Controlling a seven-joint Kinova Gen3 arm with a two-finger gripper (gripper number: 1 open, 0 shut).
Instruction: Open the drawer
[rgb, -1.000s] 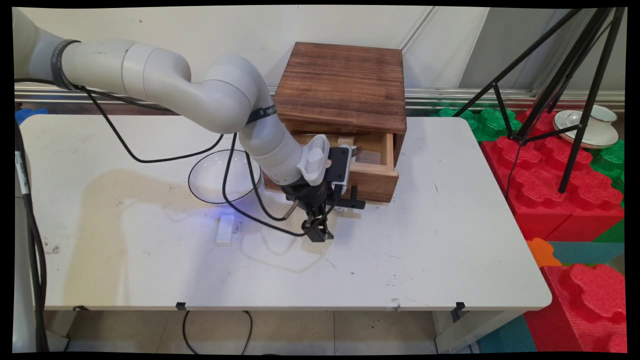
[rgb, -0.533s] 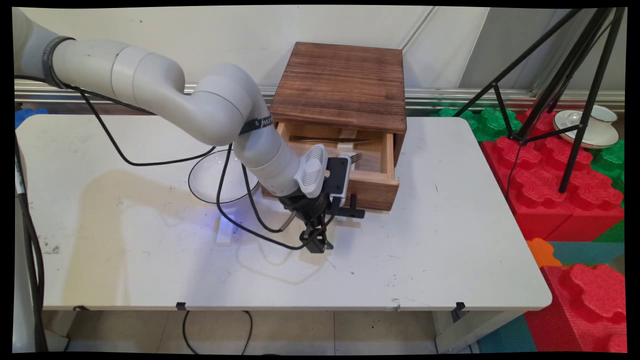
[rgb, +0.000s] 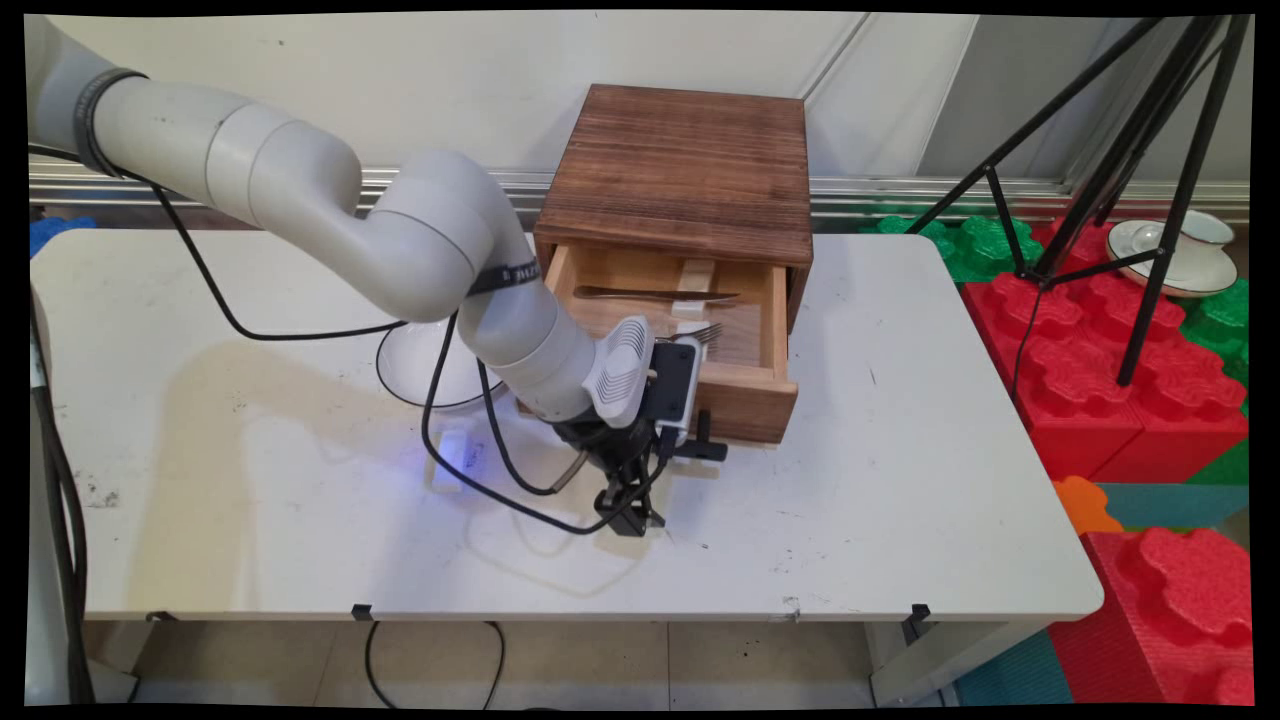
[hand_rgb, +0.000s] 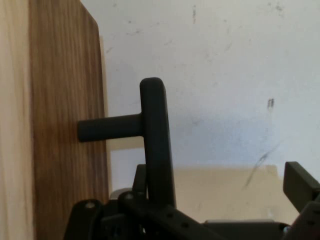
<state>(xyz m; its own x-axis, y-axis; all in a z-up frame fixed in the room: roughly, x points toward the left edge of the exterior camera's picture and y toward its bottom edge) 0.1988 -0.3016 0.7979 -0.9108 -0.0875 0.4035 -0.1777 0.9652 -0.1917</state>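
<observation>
Main view: the white arm reaches from the upper left down to the front of a wooden box (rgb: 680, 170) standing at the back of the white table (rgb: 900, 480). The box's drawer (rgb: 740, 395) stands pulled out, showing a fork (rgb: 700, 332) and a long metal utensil (rgb: 655, 293) lying inside. The black gripper (rgb: 628, 515) points down at the table just in front of the drawer, beside its black T-shaped handle (rgb: 703, 440). A white plate sits left of the box, partly hidden by the arm, and a small white block (rgb: 452, 460) lies in front of the plate.

Hand view: the drawer's wooden front (hand_rgb: 65, 120) fills the left side, with the handle (hand_rgb: 150, 135) projecting from it. The jaws are spread apart; one finger lies next to the handle's crossbar, the other finger (hand_rgb: 300, 187) stands well clear at the right, and nothing is gripped.
</observation>
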